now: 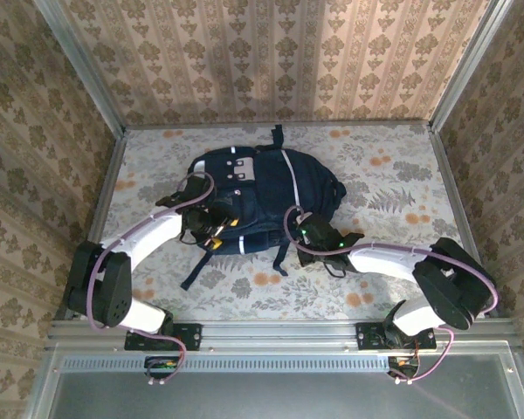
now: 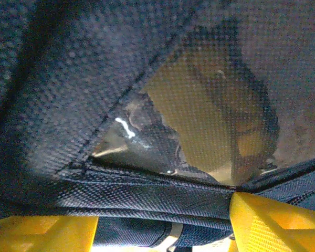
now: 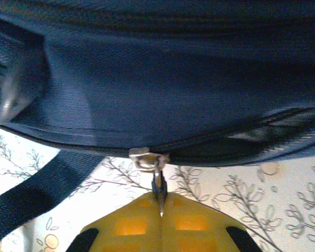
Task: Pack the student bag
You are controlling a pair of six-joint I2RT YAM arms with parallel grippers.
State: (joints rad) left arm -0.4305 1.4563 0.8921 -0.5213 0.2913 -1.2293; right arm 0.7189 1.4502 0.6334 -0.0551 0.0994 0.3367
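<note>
One student bag (image 1: pixel 262 188); right tool (image 3: pixel 161 207) pinches one zipper pull (image 3: pixel 157 181); left tool (image 2: pixel 160 231) spread, seemingly under its fabric.

Floral-print table (image 1: pixel 375 288) — student bag (image 1: pixel 262 188) lies on it, seemingly flat.

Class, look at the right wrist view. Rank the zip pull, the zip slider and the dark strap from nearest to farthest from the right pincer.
1. The zip pull: straight ahead, pinched in the shut right pincer.
2. The zip slider: just beyond the pull, on the bag seam.
3. The dark strap: off to the left of the picture.
</note>
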